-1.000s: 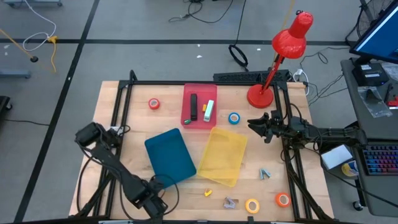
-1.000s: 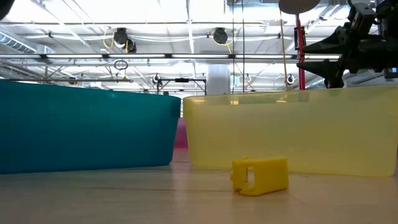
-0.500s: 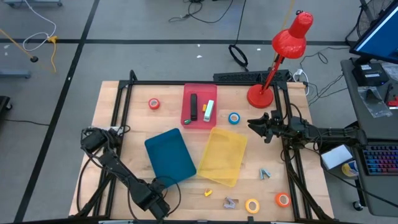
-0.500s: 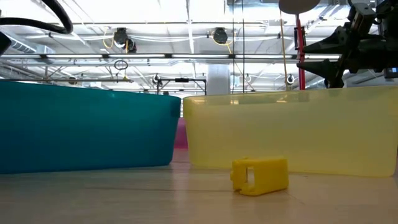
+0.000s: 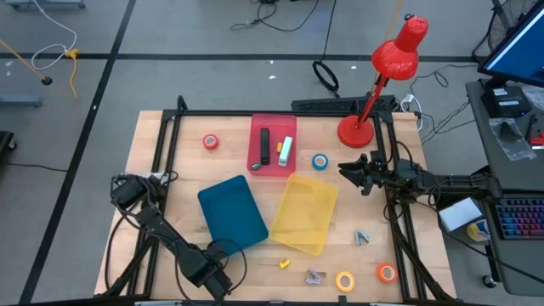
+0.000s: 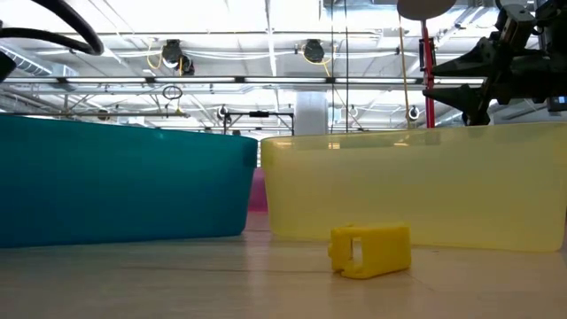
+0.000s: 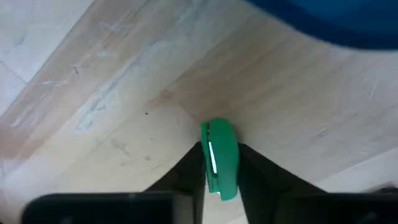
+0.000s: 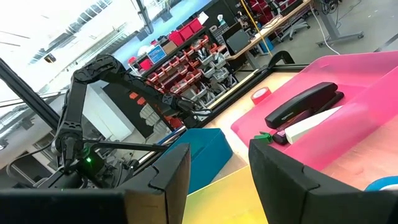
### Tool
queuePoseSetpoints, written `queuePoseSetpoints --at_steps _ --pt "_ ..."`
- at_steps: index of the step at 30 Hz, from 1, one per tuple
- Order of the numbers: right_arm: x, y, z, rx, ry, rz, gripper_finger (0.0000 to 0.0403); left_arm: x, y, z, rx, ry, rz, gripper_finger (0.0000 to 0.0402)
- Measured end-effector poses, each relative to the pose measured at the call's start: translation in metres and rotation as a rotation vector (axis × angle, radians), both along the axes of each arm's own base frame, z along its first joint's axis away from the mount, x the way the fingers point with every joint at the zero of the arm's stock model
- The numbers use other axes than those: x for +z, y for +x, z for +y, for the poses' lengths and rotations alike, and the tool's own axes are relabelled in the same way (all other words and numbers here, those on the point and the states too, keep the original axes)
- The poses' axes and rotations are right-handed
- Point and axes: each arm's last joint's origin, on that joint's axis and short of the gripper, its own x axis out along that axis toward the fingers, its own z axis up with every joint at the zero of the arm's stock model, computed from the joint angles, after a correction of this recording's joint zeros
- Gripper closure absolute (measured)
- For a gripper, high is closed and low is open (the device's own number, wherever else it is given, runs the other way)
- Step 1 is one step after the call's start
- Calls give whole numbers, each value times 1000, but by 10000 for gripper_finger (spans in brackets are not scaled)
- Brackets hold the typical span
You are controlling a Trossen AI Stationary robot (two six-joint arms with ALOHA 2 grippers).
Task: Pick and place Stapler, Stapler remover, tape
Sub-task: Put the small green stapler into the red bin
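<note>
My left gripper (image 5: 212,279) points down at the near left of the table, shut on a small green piece (image 7: 219,158) that lies on the wood; the high view hides that piece under the gripper. A black stapler (image 5: 264,146) and a white one (image 5: 286,150) lie in the pink tray (image 5: 274,166). Tape rolls lie flat on the table: red (image 5: 210,142), blue (image 5: 320,161), yellow (image 5: 344,280), orange (image 5: 387,273). My right gripper (image 5: 344,172) hangs open and level at the right, above the table. My left gripper pinches the small green piece by its two long sides (image 7: 209,168) between its two fingers (image 7: 189,174). The fingers come from above, pointing down, and lie along the piece. The piece rests on the table top.
A blue tray (image 5: 233,212) and a yellow tray (image 5: 304,212) stand mid-table, the blue one close to my left gripper. A yellow bit (image 5: 285,263) and small grey pieces (image 5: 315,276) (image 5: 362,237) lie near the front. A red lamp (image 5: 374,85) stands far right.
My left arm has sunk toward the table at the near left and then kept still. Nothing else has moved.
</note>
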Motion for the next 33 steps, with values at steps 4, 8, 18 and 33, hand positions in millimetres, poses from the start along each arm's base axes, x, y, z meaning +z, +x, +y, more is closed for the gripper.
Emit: queuePoseSetpoints --at_steps 4,8,18,33 --pt "0 0 0 0 0 0 245 2 -1 0 -11 -34 34 347" --pt "0 0 0 0 -1 1 245 17 -12 3 -22 -77 121 347" --pt "0 0 0 -1 -4 2 245 121 -57 70 178 116 73 341" --pt "0 0 0 -1 -17 7 245 212 -27 226 289 543 -761 344"
